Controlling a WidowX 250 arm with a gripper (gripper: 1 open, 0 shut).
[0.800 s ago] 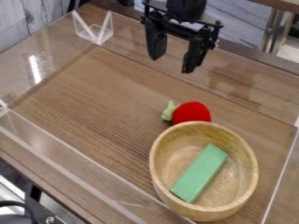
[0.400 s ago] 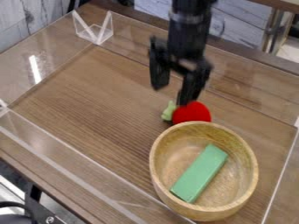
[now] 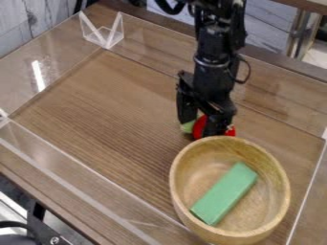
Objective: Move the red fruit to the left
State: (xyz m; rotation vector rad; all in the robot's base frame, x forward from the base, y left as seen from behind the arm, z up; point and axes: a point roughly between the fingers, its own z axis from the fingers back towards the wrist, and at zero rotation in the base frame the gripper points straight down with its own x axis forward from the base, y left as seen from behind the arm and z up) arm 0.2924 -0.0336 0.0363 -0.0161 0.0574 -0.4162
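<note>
We see the red fruit on the wooden tabletop, just beyond the wooden bowl holding a green block. Our gripper straddles the fruit, jaws spread wide, not clamped.

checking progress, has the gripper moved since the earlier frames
Yes: the gripper has come down from the far edge to the red fruit, just behind the wooden bowl.

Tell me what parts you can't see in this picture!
- Red fruit: mostly hidden behind the gripper; only a red sliver and some green show.
- Whether the gripper's fingers touch the fruit: too small to tell.
- Arm's top: cut off by the upper edge.
- Green block's underside: hidden inside the wooden bowl.
</note>
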